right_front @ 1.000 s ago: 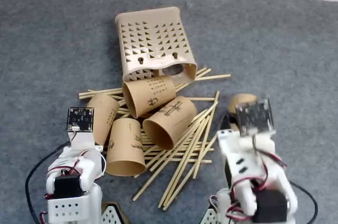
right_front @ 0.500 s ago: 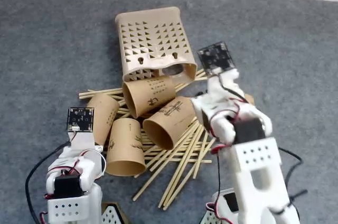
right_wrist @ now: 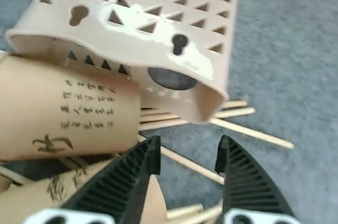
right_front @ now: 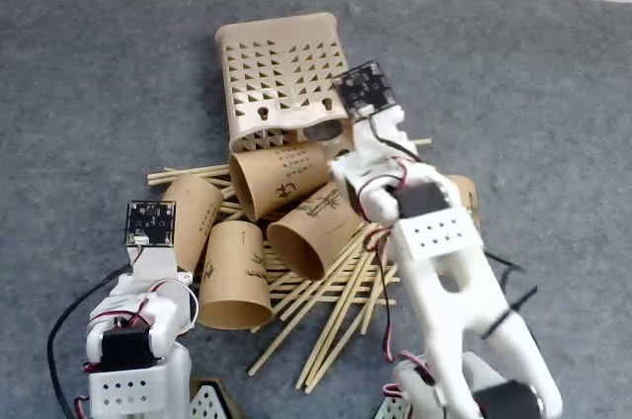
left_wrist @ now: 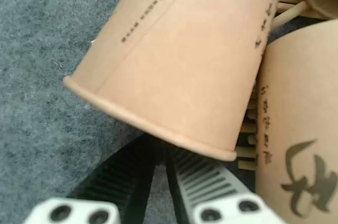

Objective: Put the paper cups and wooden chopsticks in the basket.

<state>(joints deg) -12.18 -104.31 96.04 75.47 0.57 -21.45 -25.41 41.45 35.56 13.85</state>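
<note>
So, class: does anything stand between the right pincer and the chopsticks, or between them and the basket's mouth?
Nothing visible separates the open right pincer from the chopsticks just below it. A cup lies across part of the basket's mouth, against its rim.

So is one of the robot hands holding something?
No, nothing is held. The right gripper is open near the basket; the left gripper is shut, empty, near a paper cup.
</note>
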